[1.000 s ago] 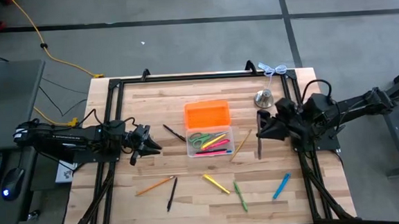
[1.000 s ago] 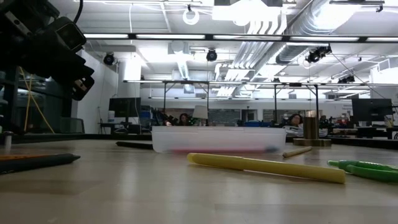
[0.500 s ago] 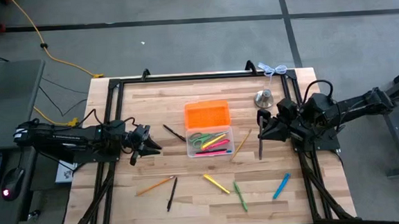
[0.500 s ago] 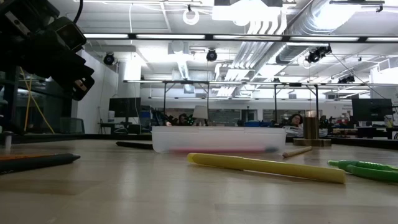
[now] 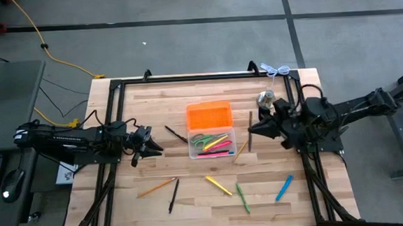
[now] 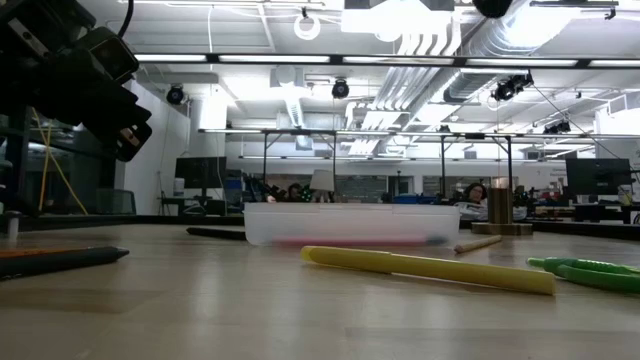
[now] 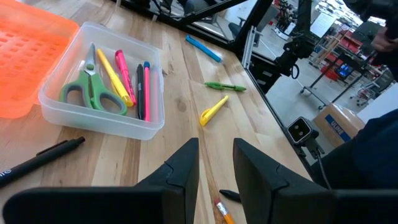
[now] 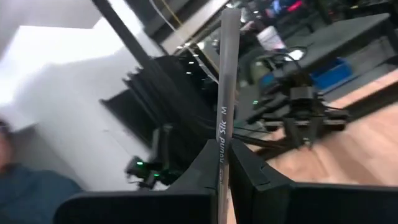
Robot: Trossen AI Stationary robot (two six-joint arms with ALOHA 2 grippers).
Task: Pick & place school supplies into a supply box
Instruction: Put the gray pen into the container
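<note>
The supply box (image 5: 212, 144) is a clear box with its orange lid (image 5: 209, 115) lying open on the far side. It holds green-handled scissors (image 7: 93, 93) and several pens. My right gripper (image 5: 253, 129) is just right of the box, shut on a dark grey pen (image 5: 250, 131). My left gripper (image 5: 154, 145) hovers open and empty left of the box; it also shows in the left wrist view (image 7: 216, 165). A black pen (image 5: 175, 134), orange pencil (image 5: 156, 187), yellow marker (image 5: 218, 185), green pen (image 5: 242, 198), blue pen (image 5: 284, 188) and wooden pencil (image 5: 243, 145) lie flat on the table. My right gripper pinches the grey pen's barrel (image 8: 222, 146) between its two fingers, about the pen's middle. The fingers come from the table's right and lie across the pen. The pen runs from near to far and is lifted clear of the table.
A silver bell (image 5: 266, 98) stands far right of the box, close to my right arm. A second black pen (image 5: 173, 195) lies near the front. A black frame (image 5: 185, 77) runs around the table. People sit in the room behind (image 6: 476, 192).
My right gripper has gone toward the table's left, closer to the box, carrying the grey pen, which still runs near to far. My left gripper has kept still.
</note>
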